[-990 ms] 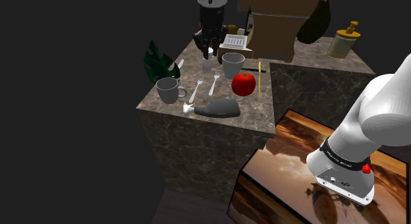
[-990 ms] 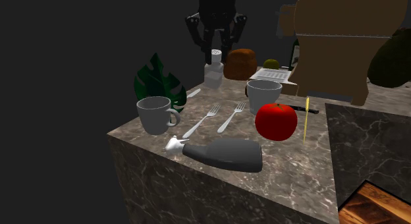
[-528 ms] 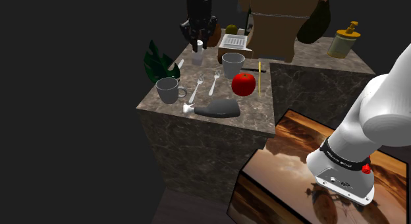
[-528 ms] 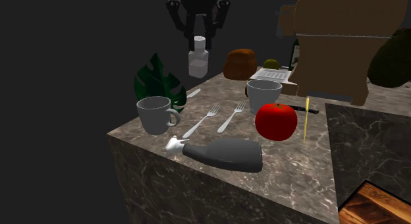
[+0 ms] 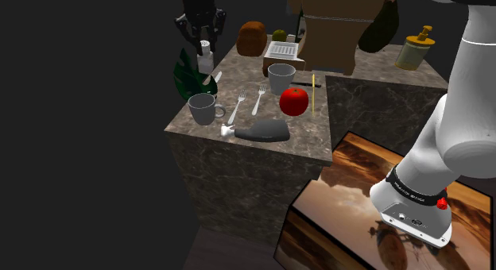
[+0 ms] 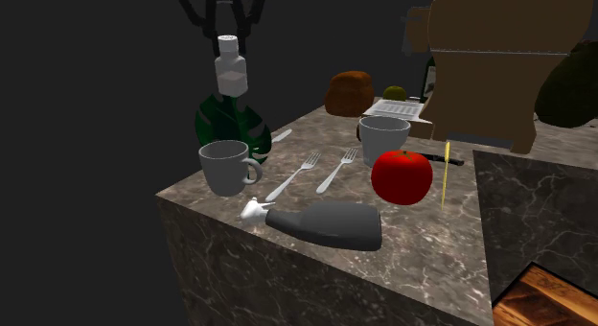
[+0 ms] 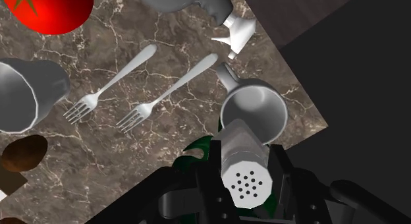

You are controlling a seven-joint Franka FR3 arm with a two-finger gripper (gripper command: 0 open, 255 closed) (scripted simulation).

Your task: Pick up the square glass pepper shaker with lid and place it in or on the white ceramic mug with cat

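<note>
A square clear shaker [image 6: 231, 72] with a perforated lid [image 7: 247, 184] hangs upright in the air, and my black gripper [image 6: 228, 38] is shut on its top. It floats above the green leaf [image 6: 228, 128] at the counter's far left corner, also shown as shaker [image 5: 206, 54] under gripper [image 5: 203, 43]. A plain grey mug with a handle [image 6: 226, 167] stands on the counter just in front of and below it. In the wrist view the mug's open mouth [image 7: 253, 113] lies directly past the held shaker [image 7: 241, 160]. No cat picture is visible on it.
A second grey cup [image 6: 384, 137], a red tomato [image 6: 401, 175], two forks [image 6: 296, 175] and a dark bottle lying on its side [image 6: 326, 223] share the marble counter [image 6: 441, 247]. A brown loaf [image 5: 252, 38] and a large brown object [image 6: 498, 56] stand behind. Black area lies left of the counter.
The gripper has lifted the shaker off the counter and carried it up and to both exterior views' left, from near the loaf to above the leaf.
</note>
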